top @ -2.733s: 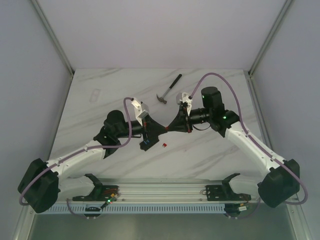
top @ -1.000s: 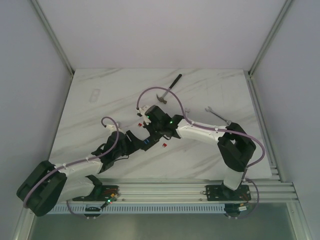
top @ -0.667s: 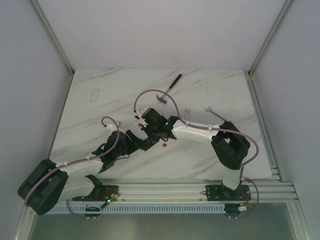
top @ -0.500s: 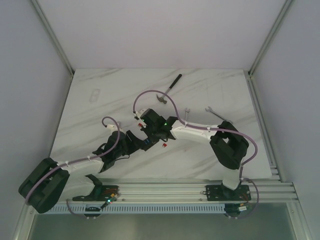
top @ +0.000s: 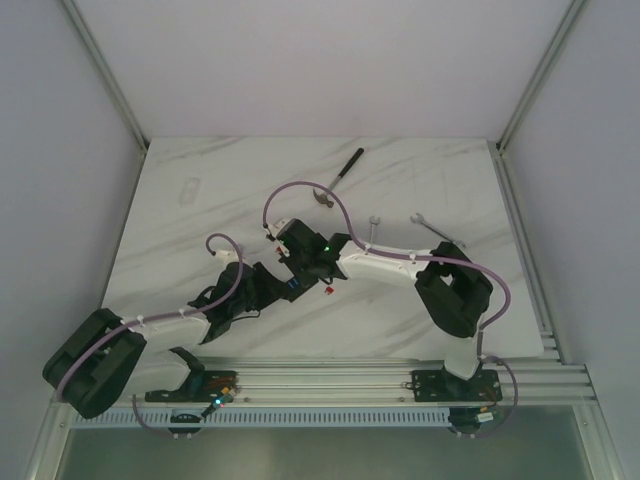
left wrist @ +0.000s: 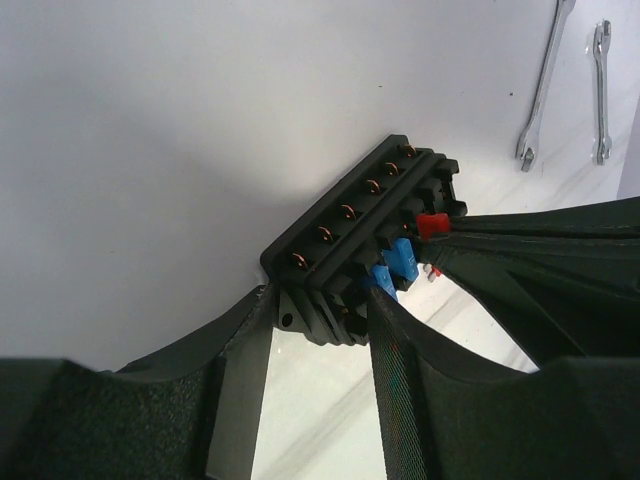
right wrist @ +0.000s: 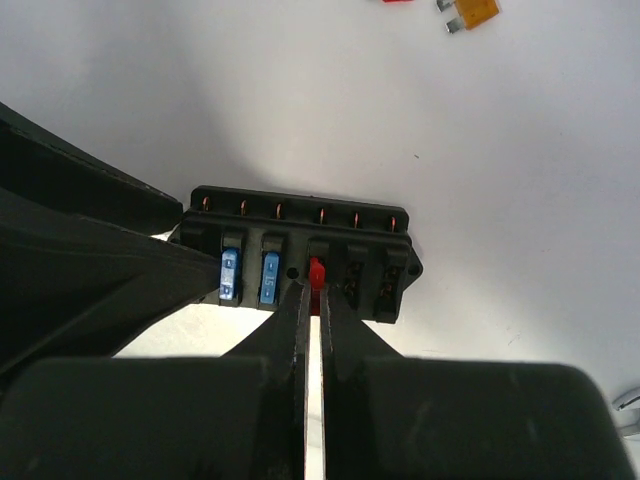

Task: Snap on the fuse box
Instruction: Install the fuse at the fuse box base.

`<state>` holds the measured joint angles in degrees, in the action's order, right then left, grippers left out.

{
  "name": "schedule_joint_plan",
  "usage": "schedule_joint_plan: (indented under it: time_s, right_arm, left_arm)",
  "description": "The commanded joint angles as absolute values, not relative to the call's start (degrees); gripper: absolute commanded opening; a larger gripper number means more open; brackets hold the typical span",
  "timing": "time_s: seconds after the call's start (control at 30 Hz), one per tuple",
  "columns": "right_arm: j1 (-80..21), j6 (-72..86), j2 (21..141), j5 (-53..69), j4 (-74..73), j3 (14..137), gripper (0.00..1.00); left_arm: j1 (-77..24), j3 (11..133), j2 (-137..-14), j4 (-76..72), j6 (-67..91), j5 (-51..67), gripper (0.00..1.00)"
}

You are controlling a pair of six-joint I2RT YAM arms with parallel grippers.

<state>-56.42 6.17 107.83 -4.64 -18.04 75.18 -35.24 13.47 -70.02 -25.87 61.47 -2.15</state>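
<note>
Right wrist view: red fuse (right wrist: 316,270) clenched in right gripper (right wrist: 315,293), at fuse box (right wrist: 300,224) slot. Box end flanked by left gripper (left wrist: 318,305); grasp cannot be told.

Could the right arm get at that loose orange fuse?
Probably: the orange fuse lies uncovered just beyond the fuse box, but the right gripper is busy pinching a red fuse.

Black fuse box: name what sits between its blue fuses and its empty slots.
A small red fuse, pinched by the right pincer, in the right wrist view.
</note>
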Motion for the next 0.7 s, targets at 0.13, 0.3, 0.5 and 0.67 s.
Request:
schedule_joint_plan:
  time_s: [0.13, 0.3, 0.5, 0.67]
  right_arm:
    - [-57.2, 7.1, 110.2, -6.4, -20.2, 77.6, 0.0]
    - [-57.5, 7.1, 110.7, -5.5, -20.7, 78.3, 0.0]
    - [-57.7, 8.1, 110.9, -5.8, -21.3, 79.3, 0.0]
    - [-57.7, 8.9, 109.3, -8.0, -20.9, 79.5, 0.0]
  left_arm:
    - [-35.0, 13.2, -70.4, -26.8, 62.1, -1.4, 0.5]
    - [-35.0, 12.9, -70.3, -26.8, 62.1, -1.4, 0.5]
    - [-34.9, 12.9, -70.3, -26.9, 62.2, -1.3, 0.5]
    - [-35.0, 12.7, -70.1, -26.8, 62.2, -1.4, 0.5]
